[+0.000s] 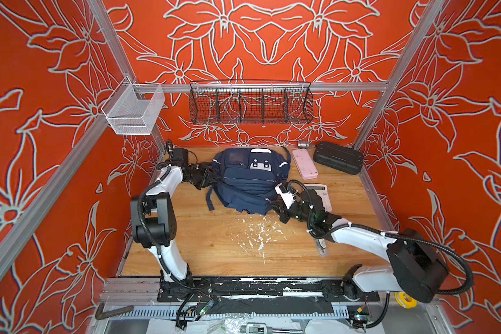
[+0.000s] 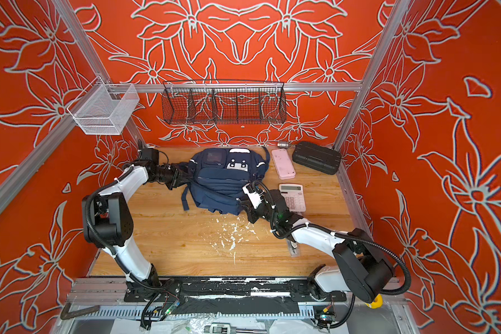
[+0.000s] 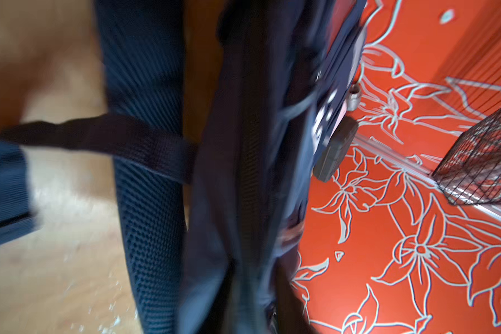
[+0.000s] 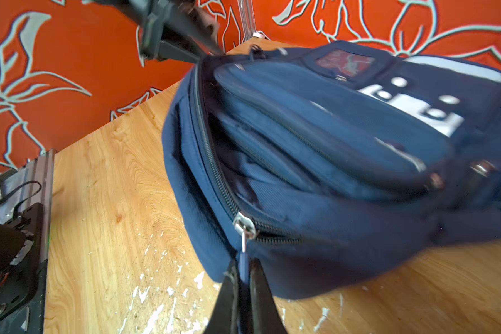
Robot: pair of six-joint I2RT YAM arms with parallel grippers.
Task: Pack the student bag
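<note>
Two grippers at work: both stand at the student bag (image 1: 248, 179), one at each end of its main zip; neither carries a loose item.
Bag position: it lies front-up at the back middle of the wooden table (image 1: 214, 245) in both top views, with a navy strap (image 1: 210, 199) trailing off its left side.
Right gripper (image 4: 242, 277): jaws narrow, pinched on the blue zip pull (image 4: 243, 261) that hangs from the silver slider (image 4: 244, 225).
Reason for that grip: by judgement, the pull is the one handle that moves the slider, and drawing it along the track widens the mouth for packing.
Left gripper (image 1: 210, 179): set against the bag's left edge, at the far end of the same zip. The left wrist view is blurred, so you cannot tell how wide its jaws stand or whether they hold fabric.
Reason for that placement: by judgement, it braces the soft bag so the zip pull does not drag the whole bag across the table.
Zip state: closed between the left gripper and the slider, with teeth parted just beyond the slider.
Bag relative to right gripper: directly ahead of the fingertips, with its near right corner just beside them, joined by the pull.
Items waiting: calculator (image 2: 294, 196), pink case (image 1: 304, 163) and black ribbed case (image 1: 338, 157) lie on the table right of the bag, outside it.
</note>
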